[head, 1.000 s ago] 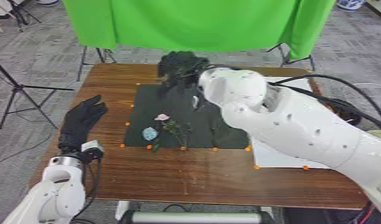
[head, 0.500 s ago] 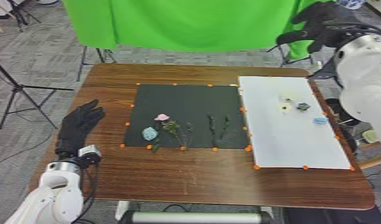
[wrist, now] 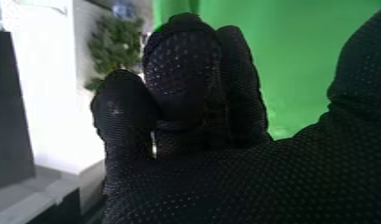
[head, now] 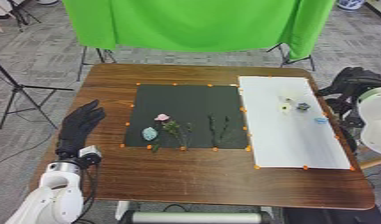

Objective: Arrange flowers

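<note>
Head view, near to far: the left robot hand (head: 77, 127) lies at the left of the frame beside the surface (head: 191, 175), its fingers fairly straight and close together, holding nothing. At centre-left, on the dark sheet (head: 173, 95), lie a pale blue bloom (head: 150, 133), a bunch of leafy stems (head: 172, 129) and, just beyond, a pink bloom (head: 162, 117); two dark green sprigs (head: 225, 127) lie side by side nearer the middle. The white sheet (head: 297, 147), right of centre, bears a light blue bloom (head: 321, 120) and, farther up the frame, a grey-blue bloom (head: 303, 106) beside a small yellow bloom (head: 284, 107). The right robot hand (head: 349, 84) is at the right edge of the frame; in the right wrist view its thumb stands apart from relaxed fingers, with nothing between them. A green cloth (head: 200, 27) hangs behind. The flowers are probably light, with soft, easily crushed heads and thin, bendable stems; a gentle pinch low on the stem, clear of petals and leaves, should serve best, though so slender a stem may roll or slip against the glove.
</note>
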Tool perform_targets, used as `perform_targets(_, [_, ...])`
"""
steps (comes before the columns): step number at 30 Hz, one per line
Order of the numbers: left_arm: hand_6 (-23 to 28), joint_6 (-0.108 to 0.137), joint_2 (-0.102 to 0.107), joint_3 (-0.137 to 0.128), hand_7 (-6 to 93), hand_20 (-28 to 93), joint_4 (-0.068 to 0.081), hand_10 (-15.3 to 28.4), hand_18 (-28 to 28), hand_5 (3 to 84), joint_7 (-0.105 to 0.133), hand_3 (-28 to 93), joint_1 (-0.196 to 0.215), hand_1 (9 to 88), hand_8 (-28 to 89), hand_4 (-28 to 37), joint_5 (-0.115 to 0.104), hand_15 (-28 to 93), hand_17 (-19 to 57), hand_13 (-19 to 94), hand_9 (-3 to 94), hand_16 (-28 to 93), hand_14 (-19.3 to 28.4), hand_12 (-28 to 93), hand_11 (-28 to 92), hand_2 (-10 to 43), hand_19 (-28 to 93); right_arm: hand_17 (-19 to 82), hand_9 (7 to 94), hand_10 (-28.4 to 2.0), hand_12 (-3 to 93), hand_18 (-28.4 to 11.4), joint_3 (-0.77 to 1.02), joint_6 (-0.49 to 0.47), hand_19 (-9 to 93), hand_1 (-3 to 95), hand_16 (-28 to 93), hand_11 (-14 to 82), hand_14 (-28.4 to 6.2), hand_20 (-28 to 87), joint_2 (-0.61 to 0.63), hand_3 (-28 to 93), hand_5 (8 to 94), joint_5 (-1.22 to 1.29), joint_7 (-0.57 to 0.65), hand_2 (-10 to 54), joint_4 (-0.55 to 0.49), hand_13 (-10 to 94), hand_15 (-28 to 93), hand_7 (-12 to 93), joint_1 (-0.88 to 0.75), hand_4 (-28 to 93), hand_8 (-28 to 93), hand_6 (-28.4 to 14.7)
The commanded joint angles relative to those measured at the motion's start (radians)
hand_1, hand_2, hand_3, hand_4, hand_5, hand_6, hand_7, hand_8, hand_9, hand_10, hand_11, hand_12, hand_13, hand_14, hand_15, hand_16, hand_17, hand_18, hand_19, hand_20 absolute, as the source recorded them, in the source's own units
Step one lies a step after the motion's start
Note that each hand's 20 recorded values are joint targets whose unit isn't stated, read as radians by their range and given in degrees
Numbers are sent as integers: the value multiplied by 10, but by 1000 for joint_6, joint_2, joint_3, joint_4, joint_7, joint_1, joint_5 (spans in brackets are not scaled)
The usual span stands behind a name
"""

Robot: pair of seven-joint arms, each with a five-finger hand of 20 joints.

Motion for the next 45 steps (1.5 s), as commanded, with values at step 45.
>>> perform_targets(45, [19, 0, -7, -13, 148, 159, -15, 127, 131, 471, -13, 713, 21, 180, -70, -283, 1, 167, 73, 379, 459, -12, 163, 113, 173, -32, 90, 637, 879, -101, 331, -123, -699, 458, 932, 581, 338, 66, -21, 553, -142, 644, 767, 2, -226, -95, -72, 909, 575, 269, 695, -192, 26, 22])
